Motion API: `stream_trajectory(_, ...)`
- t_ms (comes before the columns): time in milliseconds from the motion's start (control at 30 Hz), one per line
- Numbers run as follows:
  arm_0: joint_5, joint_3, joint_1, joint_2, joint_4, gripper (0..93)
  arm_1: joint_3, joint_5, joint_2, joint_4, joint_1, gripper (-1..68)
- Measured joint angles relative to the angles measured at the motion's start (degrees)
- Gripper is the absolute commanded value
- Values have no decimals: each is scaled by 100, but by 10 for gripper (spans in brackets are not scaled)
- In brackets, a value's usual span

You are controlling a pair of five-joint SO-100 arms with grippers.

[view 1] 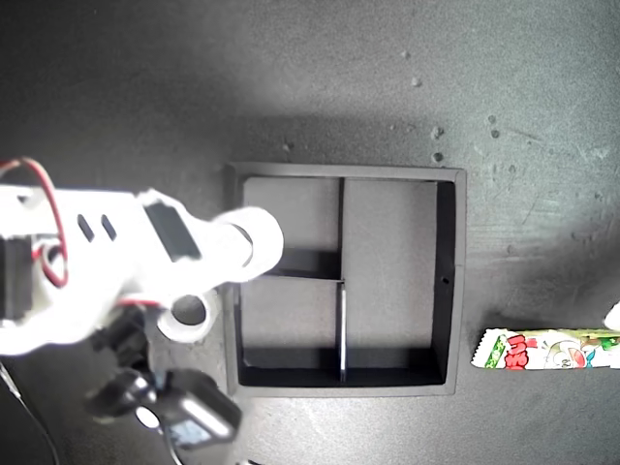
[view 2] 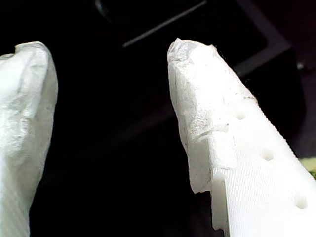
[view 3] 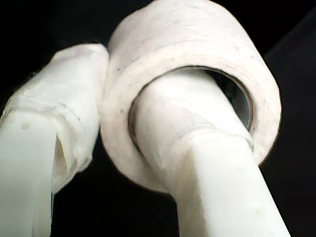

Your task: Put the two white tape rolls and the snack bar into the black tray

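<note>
The black tray (view 1: pixel 455 281) lies mid-table with nothing in its compartments. My second gripper (view 1: pixel 242 247) reaches in from the exterior view's left and is shut on a white tape roll (view 1: pixel 266 242) at the tray's left wall. One finger passes through the hole of that tape roll (view 3: pixel 197 44) and the other presses its outside. A second white ring (view 1: pixel 189 312) shows under that arm; I cannot tell whether it is a tape roll. The snack bar (view 1: pixel 547 351) lies on the table at the exterior view's right, outside the tray. My first gripper (view 2: pixel 108 49) is open and holds nothing, with the tray (view 2: pixel 266 49) beyond it.
The table (view 1: pixel 291 87) is dark grey with small pale specks at the back right of the exterior view. A black camera module (view 1: pixel 194 412) hangs under the second arm near the tray's front left corner. A white sliver (view 1: pixel 612 315) shows at the right edge above the snack bar.
</note>
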Motion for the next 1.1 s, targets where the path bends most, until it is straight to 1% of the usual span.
stream_trajectory(100, -132, -536, 299, -510, 167, 2, -18, 0, -457, -501, -211, 192)
stream_trajectory(200, -281, -984, 527, -993, 343, 2, -624, 0, -2021, -861, -343, 209)
stream_trajectory(267, -378, -1187, 642, -1257, 431, 2, -1538, 0, -3393, -686, -360, 209)
stream_trajectory(333, -510, -1274, 721, -1450, 457, 2, -2628, 0, -4579, -176, -343, 207)
stream_trajectory(400, -615, -1283, 773, -1582, 466, 2, -3604, 0, -5291, 343, -290, 194)
stream_trajectory(500, -712, -1354, 888, -1775, 466, 2, -4069, 0, -5599, 624, -264, 188)
stream_trajectory(600, -729, -1547, 993, -1995, 466, 1, -3902, 70, -5818, 677, -510, 197)
stream_trajectory(733, -729, -1978, 1011, -2417, 466, 1, -3437, 1011, -6117, 677, -879, 205)
stream_trajectory(833, -729, -2549, 1046, -2909, 650, 1, -2953, 2004, -6135, 677, -1116, 221)
stream_trajectory(967, -729, -3498, 1090, -3700, 1134, 1, -2505, 2777, -6152, 677, -1441, 235)
stream_trajectory(1100, -729, -5221, 1099, -4922, 2171, 22, -2285, 3182, -6152, 677, -1591, 235)
